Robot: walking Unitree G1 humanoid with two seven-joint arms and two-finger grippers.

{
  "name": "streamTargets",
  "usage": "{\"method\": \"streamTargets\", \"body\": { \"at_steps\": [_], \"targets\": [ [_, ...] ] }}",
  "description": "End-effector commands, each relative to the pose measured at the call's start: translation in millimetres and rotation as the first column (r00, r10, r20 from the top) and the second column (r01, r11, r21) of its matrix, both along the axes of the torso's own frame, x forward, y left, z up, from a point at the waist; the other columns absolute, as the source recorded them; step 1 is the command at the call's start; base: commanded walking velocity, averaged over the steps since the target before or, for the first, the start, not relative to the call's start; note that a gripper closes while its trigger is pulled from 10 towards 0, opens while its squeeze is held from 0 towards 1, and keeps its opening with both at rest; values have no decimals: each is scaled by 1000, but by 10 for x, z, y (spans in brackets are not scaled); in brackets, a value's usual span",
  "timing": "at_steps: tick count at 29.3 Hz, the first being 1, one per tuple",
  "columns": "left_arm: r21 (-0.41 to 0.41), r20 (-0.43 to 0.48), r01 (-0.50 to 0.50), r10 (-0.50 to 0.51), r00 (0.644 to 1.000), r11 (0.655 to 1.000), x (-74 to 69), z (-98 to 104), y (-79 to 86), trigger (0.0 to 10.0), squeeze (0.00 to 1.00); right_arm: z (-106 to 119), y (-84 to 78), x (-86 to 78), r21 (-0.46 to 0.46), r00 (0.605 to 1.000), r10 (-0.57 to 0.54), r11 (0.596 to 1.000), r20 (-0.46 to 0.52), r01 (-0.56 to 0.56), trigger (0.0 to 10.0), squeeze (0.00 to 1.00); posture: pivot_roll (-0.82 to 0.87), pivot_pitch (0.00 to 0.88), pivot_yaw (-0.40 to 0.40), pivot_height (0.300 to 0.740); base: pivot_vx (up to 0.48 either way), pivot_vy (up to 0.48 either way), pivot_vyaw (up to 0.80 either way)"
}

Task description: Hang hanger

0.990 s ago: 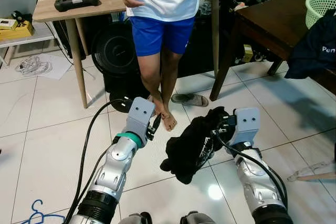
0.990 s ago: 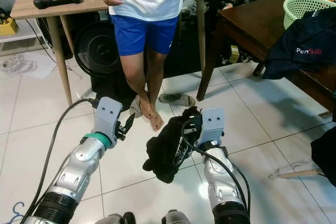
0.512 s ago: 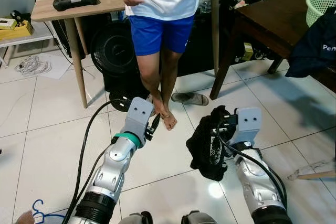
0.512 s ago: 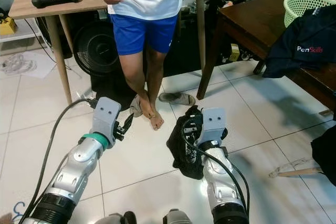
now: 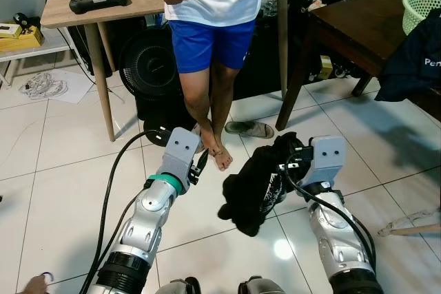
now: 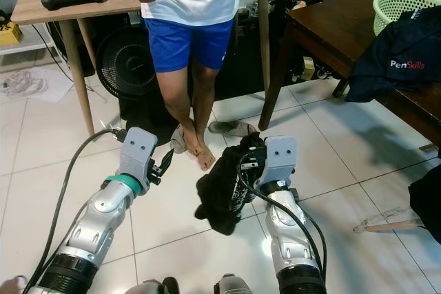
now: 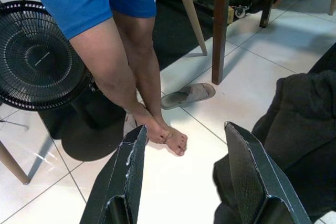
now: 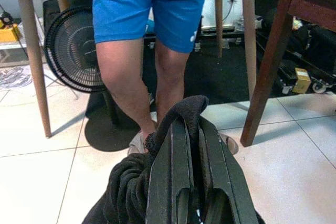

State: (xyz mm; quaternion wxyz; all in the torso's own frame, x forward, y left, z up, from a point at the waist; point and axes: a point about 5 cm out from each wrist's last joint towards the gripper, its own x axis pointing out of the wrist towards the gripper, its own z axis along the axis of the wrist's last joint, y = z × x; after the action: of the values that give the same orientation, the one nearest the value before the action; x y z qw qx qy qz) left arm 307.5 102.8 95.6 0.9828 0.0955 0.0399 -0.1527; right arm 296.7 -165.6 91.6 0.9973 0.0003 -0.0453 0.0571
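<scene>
The right gripper (image 8: 191, 145) fingers clamp the bunched black fabric garment (image 5: 256, 187) above the white tiled floor (image 5: 62, 163), probably for hanging; left gripper (image 7: 186, 171) fingers are spread, empty

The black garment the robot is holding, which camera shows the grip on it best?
The right wrist view: the right gripper is pinched shut on a fold of the black garment. Both eye views show it dangling whole beside the arm; the left wrist view catches part of it beyond the open left gripper.
</scene>
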Motion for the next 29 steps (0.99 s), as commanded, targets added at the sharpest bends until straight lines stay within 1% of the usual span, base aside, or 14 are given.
{"method": "streamTargets", "body": {
  "at_steps": [1, 9, 16, 17, 18, 20, 21, 22, 23, 25, 27, 29],
  "targets": [
    [12, -20, -2, 2, 1000, 1000, -32, -45, 9, 10000, 0, 86, 13, 11, 5, 999, 4, 1000, 36, -5, 10000, 0, -112, 65, 97, 740, 0, 0, 0],
    [13, -20, -2, 2, 1000, 1000, -27, -40, 9, 10000, 0, 207, -4, 42, 7, 997, -4, 1000, 77, 3, 10000, 0, -113, 65, 97, 740, 0, 0, 0],
    [13, -17, -2, 2, 1000, 1000, -17, -32, 10, 10000, 0, 220, -54, 60, 8, 996, -25, 1000, 81, 24, 10000, 0, -110, 61, 97, 740, 0, 0, 0],
    [14, -14, -5, 5, 1000, 1000, -4, -18, 21, 10000, 0, 242, -102, 77, 28, 995, -53, 998, 86, 50, 10000, 0, -109, 64, 98, 740, 0, 0, 0],
    [14, -14, -5, 5, 1000, 1000, -4, -18, 21, 10000, 0, 242, -102, 77, 28, 995, -53, 998, 86, 50, 10000, 0, -109, 64, 98, 740, 0, 0, 0],
    [16, -14, -5, 6, 1000, 1000, -9, -20, 24, 10000, 0, 250, -180, 90, 89, 991, -106, 991, 78, 99, 10000, 0, -106, 63, 97, 740, 0, 0, 0],
    [16, -14, -5, 6, 1000, 1000, -9, -20, 24, 10000, 0, 250, -180, 90, 89, 991, -106, 991, 78, 99, 10000, 0, -106, 63, 97, 740, 0, 0, 0],
    [16, -14, -4, 5, 1000, 1000, -15, -21, 24, 10000, 0, 251, -253, 95, 156, 987, -152, 978, 62, 141, 10000, 0, -105, 66, 97, 740, 0, 0, 0],
    [16, -14, -4, 5, 1000, 1000, -15, -21, 24, 10000, 0, 251, -253, 95, 156, 987, -152, 978, 62, 141, 10000, 0, -105, 66, 97, 740, 0, 0, 0],
    [17, -14, -5, 5, 1000, 1000, -15, -20, 27, 10000, 0, 256, -303, 96, 197, 983, -175, 967, 52, 161, 10000, 0, -105, 68, 98, 740, 0, 0, 0],
    [17, -14, -5, 5, 1000, 1000, -15, -19, 29, 10000, 0, 259, -316, 94, 200, 983, -177, 966, 52, 164, 10000, 0, -105, 68, 99, 740, 0, 0, 0],
    [18, -15, -4, 5, 1000, 1000, -19, -20, 30, 10000, 0, 264, -319, 83, 165, 985, -161, 975, 60, 149, 10000, 0, -104, 69, 100, 740, 0, 0, 0]
  ]
}}
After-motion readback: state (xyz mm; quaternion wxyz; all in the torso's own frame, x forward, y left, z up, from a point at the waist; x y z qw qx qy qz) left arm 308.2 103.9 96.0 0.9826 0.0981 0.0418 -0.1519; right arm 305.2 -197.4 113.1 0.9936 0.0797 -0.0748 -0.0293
